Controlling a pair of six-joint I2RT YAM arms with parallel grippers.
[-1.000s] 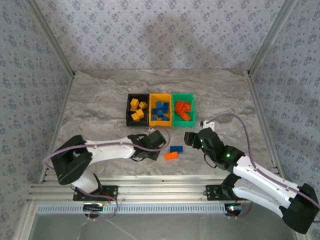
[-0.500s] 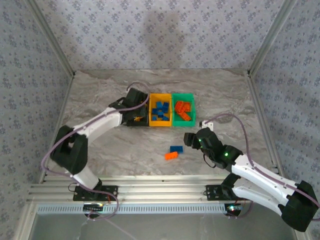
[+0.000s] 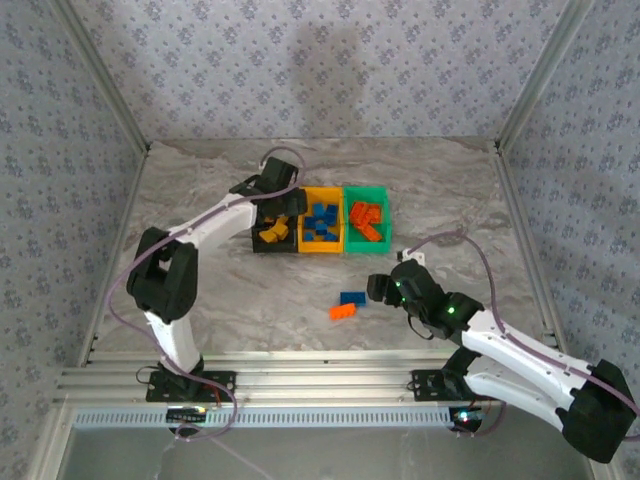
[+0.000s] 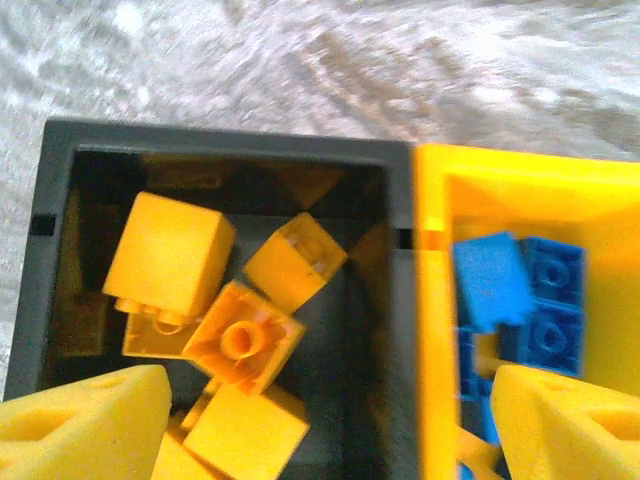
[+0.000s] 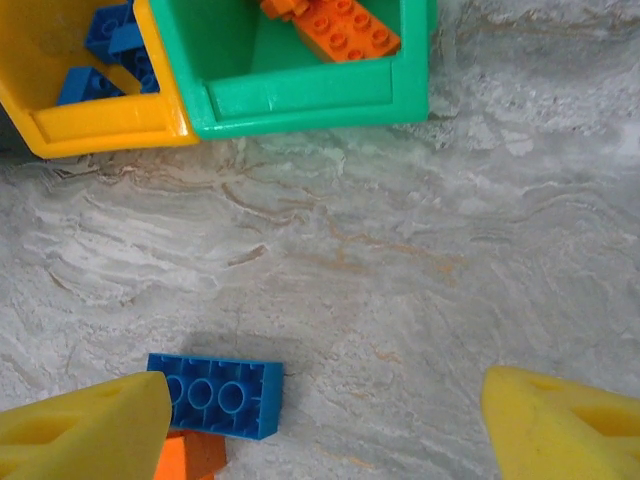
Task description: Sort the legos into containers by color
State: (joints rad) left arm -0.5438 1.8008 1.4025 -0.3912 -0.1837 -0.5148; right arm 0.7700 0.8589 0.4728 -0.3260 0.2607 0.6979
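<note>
Three containers stand side by side: a black bin (image 3: 275, 249) holding yellow legos (image 4: 170, 255), a yellow-orange bin (image 3: 320, 250) holding blue legos (image 4: 490, 280), and a green bin (image 3: 385, 215) holding red-orange legos (image 5: 345, 30). My left gripper (image 3: 272, 207) hovers open over the black bin (image 4: 220, 140), nothing between its fingers (image 4: 80, 425). Loose on the table lie a blue lego (image 3: 352, 298) and an orange lego (image 3: 343, 312) touching it. My right gripper (image 3: 378, 287) stands open just right of them. In the right wrist view the blue lego (image 5: 220, 395) sits beside the left fingertip (image 5: 85, 435).
The bins sit mid-table, with bare marble (image 3: 200, 290) in front and to both sides. Metal rails and patterned walls (image 3: 90, 150) bound the table. The left arm stretches diagonally from its base to the black bin.
My left arm swung from beside the loose legos up to the black bin, and its jaws opened there. My right gripper crept slightly toward the loose legos.
</note>
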